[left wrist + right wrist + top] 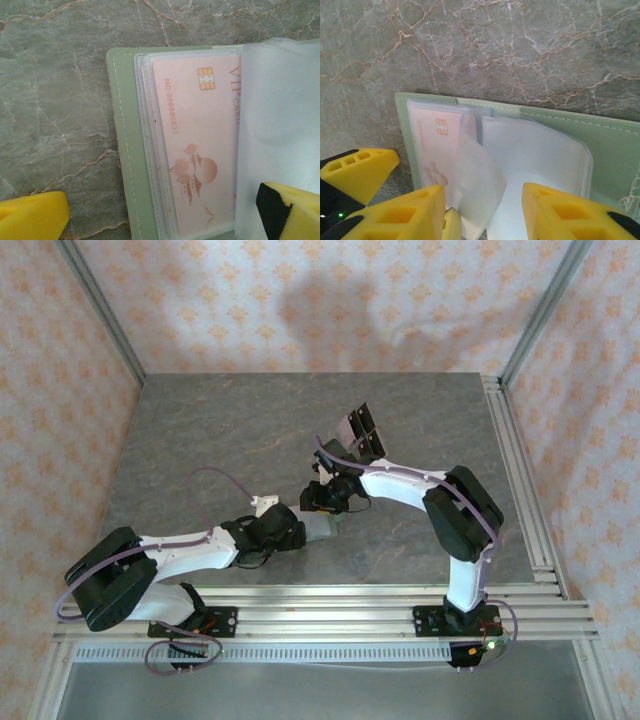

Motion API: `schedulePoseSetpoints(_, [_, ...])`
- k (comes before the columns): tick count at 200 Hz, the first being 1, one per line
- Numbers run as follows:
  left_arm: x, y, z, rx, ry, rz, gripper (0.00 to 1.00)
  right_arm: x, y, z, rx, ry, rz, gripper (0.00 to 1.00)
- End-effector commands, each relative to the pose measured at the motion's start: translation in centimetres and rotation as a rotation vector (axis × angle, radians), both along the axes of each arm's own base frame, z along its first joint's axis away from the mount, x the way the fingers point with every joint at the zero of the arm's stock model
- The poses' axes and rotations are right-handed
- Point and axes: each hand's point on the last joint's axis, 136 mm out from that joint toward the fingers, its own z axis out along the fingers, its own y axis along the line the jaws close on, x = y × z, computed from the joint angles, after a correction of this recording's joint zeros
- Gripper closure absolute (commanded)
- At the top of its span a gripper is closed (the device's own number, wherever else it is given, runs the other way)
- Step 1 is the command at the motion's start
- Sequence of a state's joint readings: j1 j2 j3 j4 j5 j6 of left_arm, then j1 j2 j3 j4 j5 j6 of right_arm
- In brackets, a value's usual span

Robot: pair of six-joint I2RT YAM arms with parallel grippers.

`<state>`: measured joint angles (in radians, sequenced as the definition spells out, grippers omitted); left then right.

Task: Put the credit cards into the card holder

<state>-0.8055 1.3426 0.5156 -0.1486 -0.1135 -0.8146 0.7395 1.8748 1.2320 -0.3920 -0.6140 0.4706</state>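
Note:
The card holder point(322, 528) lies open on the grey table, sage-green point(127, 150) with clear sleeves inside. A pale pink credit card point(200, 150) with a chip sits in the left sleeve, and it also shows in the right wrist view point(432, 145). My left gripper point(160, 220) is open wide, one finger on the table left of the holder and the other over the sleeves. My right gripper point(487, 215) is open over the holder point(615, 145), with a curled clear sleeve leaf point(480, 170) standing loose between its fingers. A dark box with compartments stands farther back on the table.
Both grippers crowd together over the holder in the middle of the table point(200, 440); a left finger point(357, 167) is at the right wrist view's left edge. Aluminium rails point(520, 470) run along the right and near edges. Patterned walls enclose the back and sides.

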Motion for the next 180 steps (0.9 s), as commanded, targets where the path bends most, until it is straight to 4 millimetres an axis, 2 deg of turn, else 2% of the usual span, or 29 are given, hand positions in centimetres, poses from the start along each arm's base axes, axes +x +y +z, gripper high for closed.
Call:
schedulePoseSetpoints(1, [0.1, 0.1, -0.8, 0.007, 0.005, 0.016, 0.0, 0.0, 1.1, 0.0, 0.034, 0.003, 0.005, 0.56])
schedulePoseSetpoints(35, [0.1, 0.2, -0.5, 0.003, -0.001, 0.016, 0.0, -0.1, 2.5, 0.0, 0.049, 0.014, 0.039, 0.56])
schedulePoseSetpoints(55, [0.1, 0.6, 0.6, -0.003, -0.026, 0.028, 0.0, -0.2, 3.5, 0.4, 0.064, 0.026, 0.063, 0.56])
schedulePoseSetpoints(96, [-0.7, 4.1, 4.1, -0.001, -0.121, 0.139, 0.0, -0.6, 5.7, 1.9, 0.09, 0.024, 0.109, 0.56])
schedulePoseSetpoints(134, [-1.6, 7.0, 6.3, -0.012, -0.194, 0.236, 0.0, -1.1, 7.3, 0.4, 0.05, 0.065, 0.146, 0.56])
schedulePoseSetpoints(162, [-1.9, 7.8, 6.8, -0.011, -0.21, 0.255, 0.0, -1.1, 7.9, -0.9, 0.027, 0.094, 0.164, 0.56])
schedulePoseSetpoints(180, [-2.0, 7.9, 6.7, -0.006, -0.204, 0.252, 0.0, -0.9, 8.2, -0.5, 0.037, 0.087, 0.171, 0.56])
